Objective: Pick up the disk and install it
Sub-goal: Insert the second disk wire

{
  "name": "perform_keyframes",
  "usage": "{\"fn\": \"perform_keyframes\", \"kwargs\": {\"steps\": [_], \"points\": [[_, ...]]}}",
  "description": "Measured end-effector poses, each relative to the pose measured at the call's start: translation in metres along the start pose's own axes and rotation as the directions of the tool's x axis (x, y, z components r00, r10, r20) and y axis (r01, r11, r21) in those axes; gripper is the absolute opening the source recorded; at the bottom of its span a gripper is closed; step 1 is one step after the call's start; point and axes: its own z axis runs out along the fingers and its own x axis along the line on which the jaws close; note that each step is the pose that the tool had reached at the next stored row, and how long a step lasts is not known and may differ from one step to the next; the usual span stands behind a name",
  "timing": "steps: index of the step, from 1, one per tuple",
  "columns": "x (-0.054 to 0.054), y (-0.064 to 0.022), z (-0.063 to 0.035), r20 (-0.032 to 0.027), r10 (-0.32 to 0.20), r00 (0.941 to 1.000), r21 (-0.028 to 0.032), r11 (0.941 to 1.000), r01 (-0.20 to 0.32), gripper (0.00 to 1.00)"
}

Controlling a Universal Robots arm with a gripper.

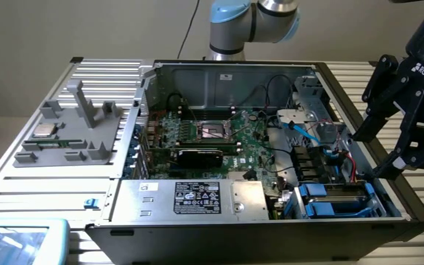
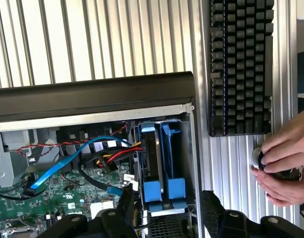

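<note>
The disk stands edge-on in its bright blue carrier inside the drive bay, at the near corner of the open computer case on the exterior view's right. In the wrist view, the disk shows as a dark grey edge between blue frame rails. My gripper hangs open just above and outside that corner of the case, holding nothing. In the wrist view, the gripper has one black finger on each side of the blue carrier, above it and apart from it.
A silver box with a black label sits beside the bay. The motherboard and a blue cable lie deeper in the case. A grey fixture holds a small chip. Beside the case are a keyboard and a person's hands.
</note>
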Motion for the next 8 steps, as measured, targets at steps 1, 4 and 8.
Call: {"fn": "perform_keyframes", "kwargs": {"steps": [1,4,8], "points": [[0.000,0.0000,0.0000,0.0000,0.000,1.0000,0.0000,1.0000,0.000,0.65],[0.000,-0.0031,0.0002,0.0014,0.000,1.0000,-0.0008,1.0000,0.000,0.65],[-0.001,-0.0113,0.0014,0.0218,0.003,0.9998,-0.0138,0.9999,-0.003,0.65]]}}
